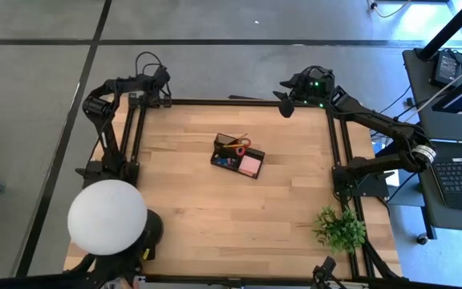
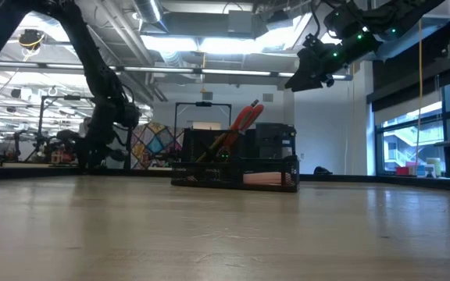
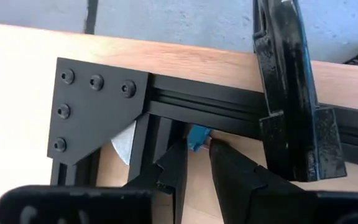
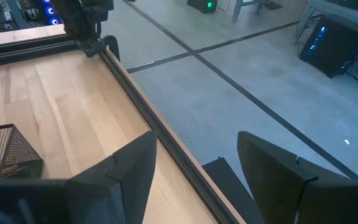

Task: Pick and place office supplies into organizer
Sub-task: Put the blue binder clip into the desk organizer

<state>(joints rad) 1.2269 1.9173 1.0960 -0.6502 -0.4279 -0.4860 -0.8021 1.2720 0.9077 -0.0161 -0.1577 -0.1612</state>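
One wooden surface (image 1: 215,201), two arms, one white round lamp (image 1: 107,217) at the near-left corner, one green plant (image 1: 340,228) near-right, one organizer (image 1: 237,156) mid-surface, slightly toward the far side.

Left arm is folded back at the far-left corner – its end effector (image 3: 196,152) sits over the black frame bracket (image 3: 95,112), fingers narrowed around one tiny blue piece (image 3: 198,135); looks pinched, but contact is hard to confirm from the wrist view.

Right arm reaches to the far-right corner, raised off the surface – right end effector (image 4: 194,165) partly open, nothing between the fingers.

Organizer holds one pair of red-handled scissors (image 2: 241,123) standing tilted in a tall compartment, and one pink sticky-note block (image 1: 250,164) flat in the low compartment.
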